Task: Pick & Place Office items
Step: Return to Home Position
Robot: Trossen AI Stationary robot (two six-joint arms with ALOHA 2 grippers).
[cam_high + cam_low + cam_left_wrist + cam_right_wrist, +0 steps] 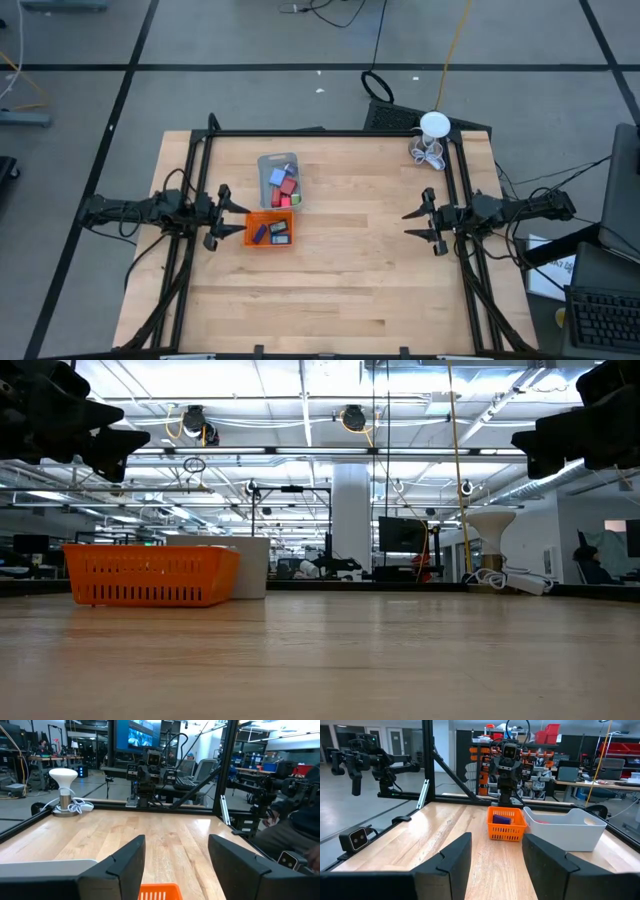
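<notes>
Several small office items, blue, red and pink, lie in a grey tray (264, 165) at the table's far left of centre. A few more, blue and black (270, 233), lie in an orange tray (269, 216) just nearer. My left gripper (238, 220) hangs open and level at the orange tray's left side, above the table, with nothing between its fingers (125, 860). My right gripper (408, 224) hangs open and level near the table's right side, facing both trays (506, 827), and holds nothing.
A white round lamp-like thing with wire loops (432, 135) stands at the far right corner. Black frame rails (452, 180) run along the table's left, right and far sides. Bare wood (340, 290) stretches across the middle and near half.
</notes>
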